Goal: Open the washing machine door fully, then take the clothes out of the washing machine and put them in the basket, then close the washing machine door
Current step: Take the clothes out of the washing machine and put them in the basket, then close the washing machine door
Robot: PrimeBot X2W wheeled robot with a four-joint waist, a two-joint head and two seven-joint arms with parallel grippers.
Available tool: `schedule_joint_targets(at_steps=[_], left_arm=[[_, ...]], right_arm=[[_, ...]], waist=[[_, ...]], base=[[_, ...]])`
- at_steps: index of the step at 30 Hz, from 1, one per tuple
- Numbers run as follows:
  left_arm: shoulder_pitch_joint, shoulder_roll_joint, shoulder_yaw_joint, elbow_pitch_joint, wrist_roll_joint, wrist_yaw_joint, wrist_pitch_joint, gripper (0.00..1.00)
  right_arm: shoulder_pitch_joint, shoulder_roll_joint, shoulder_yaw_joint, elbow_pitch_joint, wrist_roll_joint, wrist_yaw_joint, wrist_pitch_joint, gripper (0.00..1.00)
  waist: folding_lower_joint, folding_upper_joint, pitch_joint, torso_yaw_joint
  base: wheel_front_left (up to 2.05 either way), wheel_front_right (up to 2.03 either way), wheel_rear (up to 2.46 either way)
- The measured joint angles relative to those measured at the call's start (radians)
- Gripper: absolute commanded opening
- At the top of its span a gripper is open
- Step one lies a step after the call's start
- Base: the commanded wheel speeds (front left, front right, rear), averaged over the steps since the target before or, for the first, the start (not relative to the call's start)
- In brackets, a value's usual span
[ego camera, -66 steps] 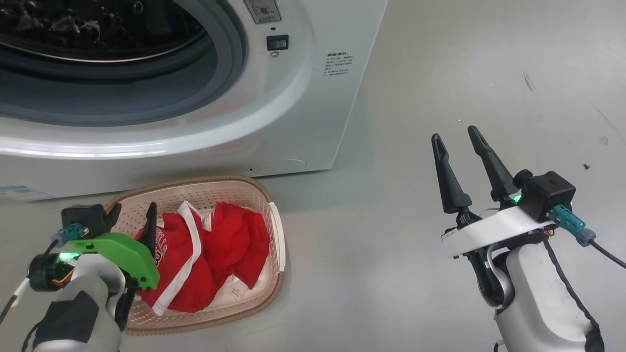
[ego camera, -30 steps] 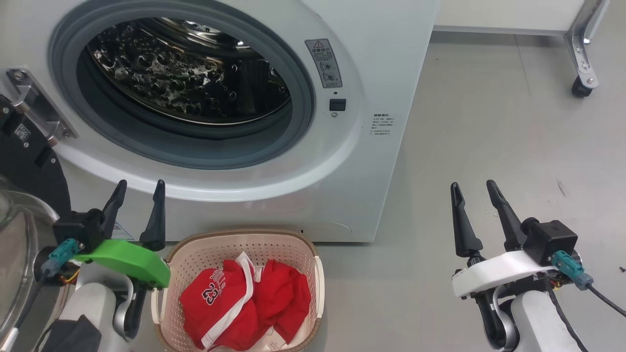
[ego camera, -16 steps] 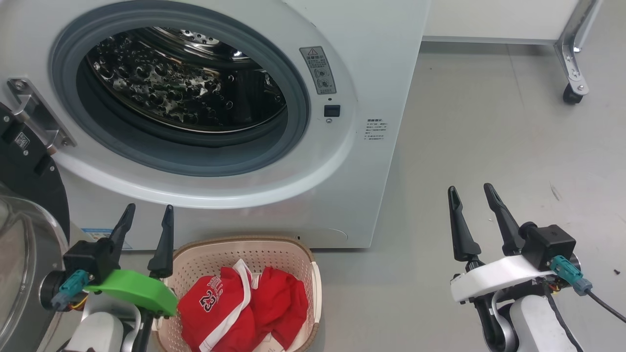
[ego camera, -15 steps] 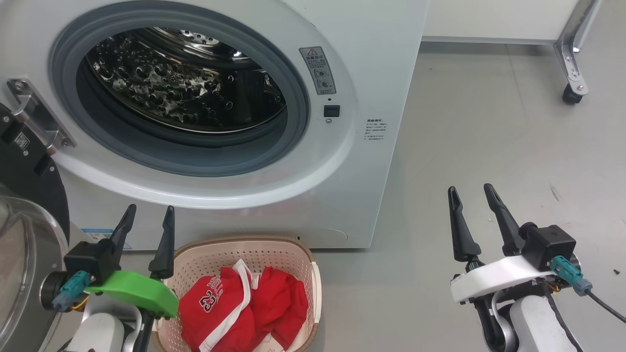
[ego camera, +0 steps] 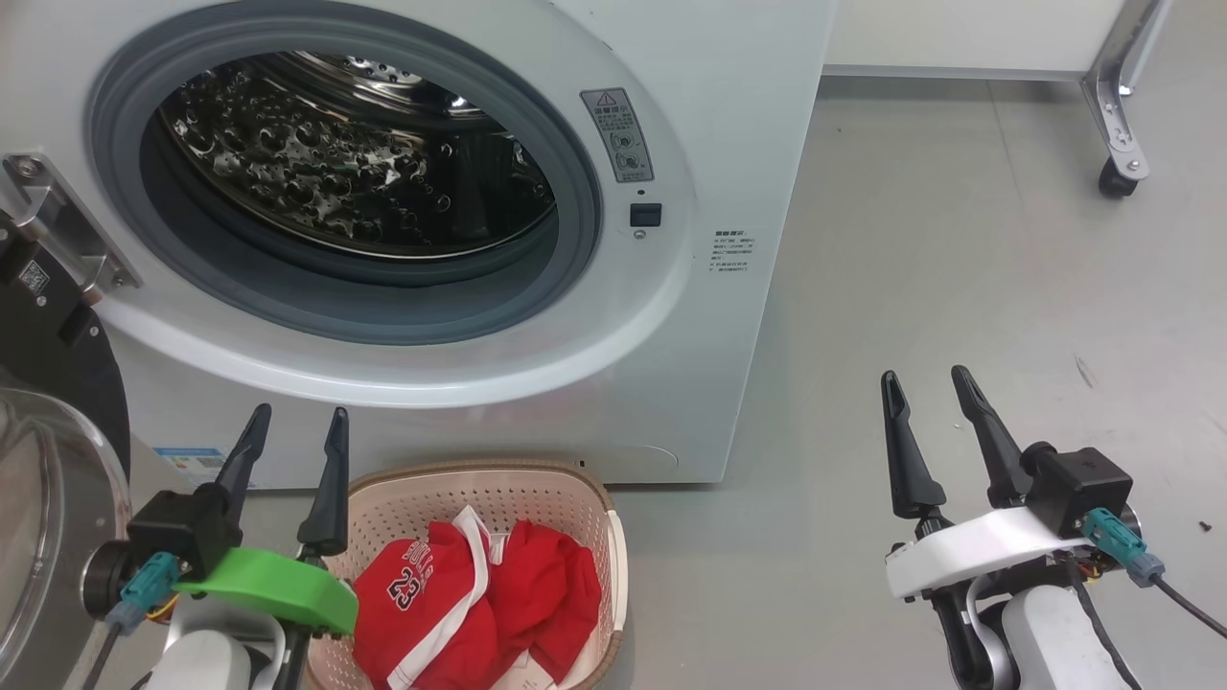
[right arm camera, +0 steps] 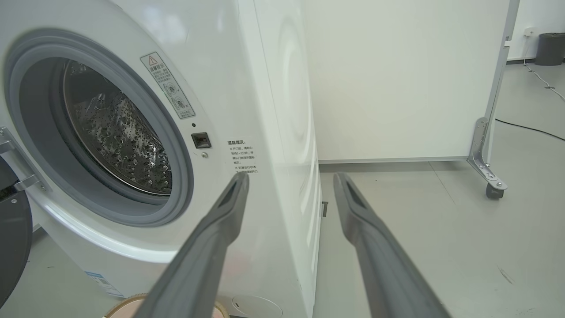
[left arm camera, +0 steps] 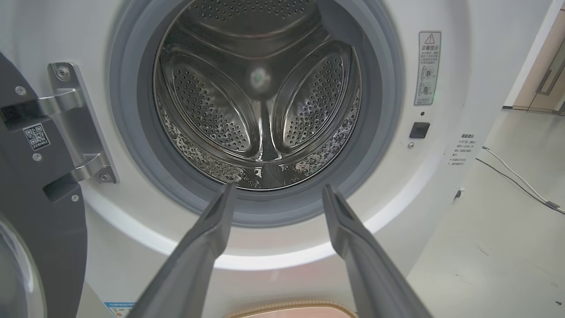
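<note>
Clothes [ego camera: 479, 599], red sports garments with white trim, are heaped in the small cream perforated plastic basket [ego camera: 460, 474], set before the big white front-loading washing machine [ego camera: 729, 115]. Its round black glass-windowed door [ego camera: 53, 383] is swung open at left. The left gripper [ego camera: 299, 414] and the right gripper [ego camera: 924, 376] are held spread apart, nothing gripped.

The head view now sits higher, taking in the big white washing machine [ego camera: 757, 105] and its steel drum [ego camera: 345, 163]. The dark-fingered left gripper [ego camera: 299, 412] is up off the red clothes [ego camera: 460, 604] in the cream perforated basket [ego camera: 537, 500].
</note>
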Motion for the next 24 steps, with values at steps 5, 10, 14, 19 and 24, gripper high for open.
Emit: schedule_joint_targets(at_steps=[5, 10, 14, 19, 24], left_arm=[[0.009, -0.013, 0.002, -0.024, 0.005, 0.000, 0.000, 1.00], [0.025, -0.014, 0.005, -0.042, 0.017, 0.000, 0.000, 1.00], [0.029, -0.016, 0.009, -0.051, 0.032, 0.000, 0.000, 1.00], [0.034, -0.017, 0.018, -0.061, 0.033, 0.000, 0.000, 1.00], [0.045, -0.020, 0.023, -0.074, 0.040, 0.000, 0.000, 1.00]], right_arm=[[0.000, 0.000, -0.002, -0.004, 0.000, 0.000, 0.000, 1.00], [0.000, 0.000, -0.002, -0.007, 0.000, 0.000, 0.000, 1.00], [0.000, 0.001, -0.002, -0.007, 0.000, 0.000, 0.000, 1.00], [0.000, 0.001, -0.002, -0.009, 0.000, 0.000, 0.000, 1.00], [0.000, 0.002, -0.002, -0.010, 0.000, 0.000, 0.000, 1.00]], waist=[[0.0000, 0.0000, 0.004, 0.001], [0.0000, 0.0000, 0.008, 0.001], [0.0000, 0.0000, 0.011, 0.001], [0.0000, 0.0000, 0.014, 0.002], [0.0000, 0.0000, 0.013, 0.002]], base=[[0.00, 0.00, 0.00], [0.00, 0.00, 0.00], [0.00, 0.00, 0.00], [0.00, 0.00, 0.00], [0.00, 0.00, 0.00]])
